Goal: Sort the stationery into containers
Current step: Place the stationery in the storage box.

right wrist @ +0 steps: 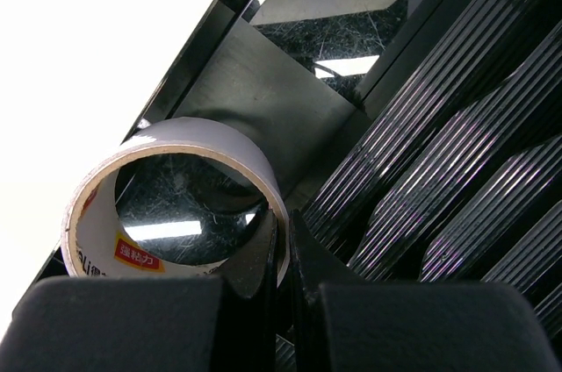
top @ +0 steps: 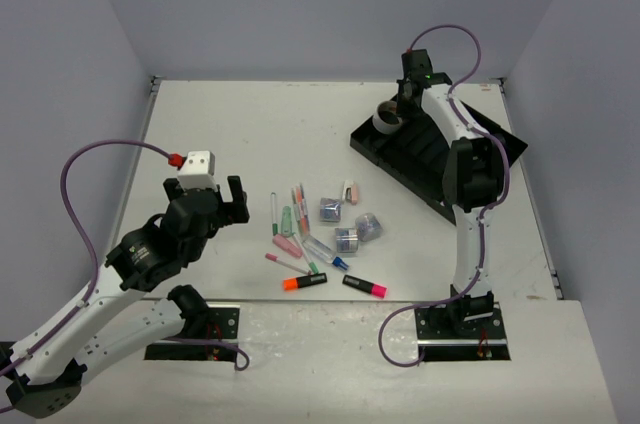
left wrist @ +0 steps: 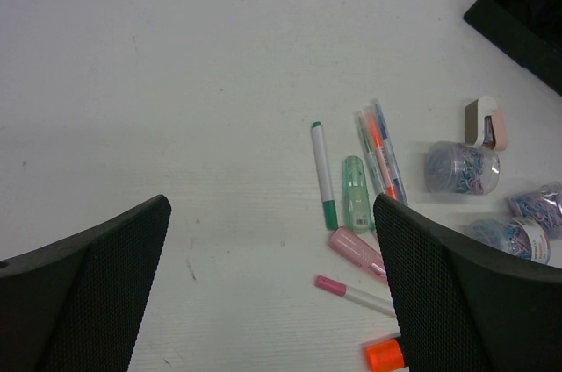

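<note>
Now right end effector (right wrist: 283, 253) pinches tape ring (right wrist: 206, 138); left end effector (left wrist: 270, 214) spread.

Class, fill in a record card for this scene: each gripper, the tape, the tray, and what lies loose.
Left gripper: open, empty, over the table near the pens
Right gripper: shut on the tape ring
Tape ring: held over the tray's end compartment
Tray: black, far right of table
Loose: pens, two highlighters, clear tubs
</note>
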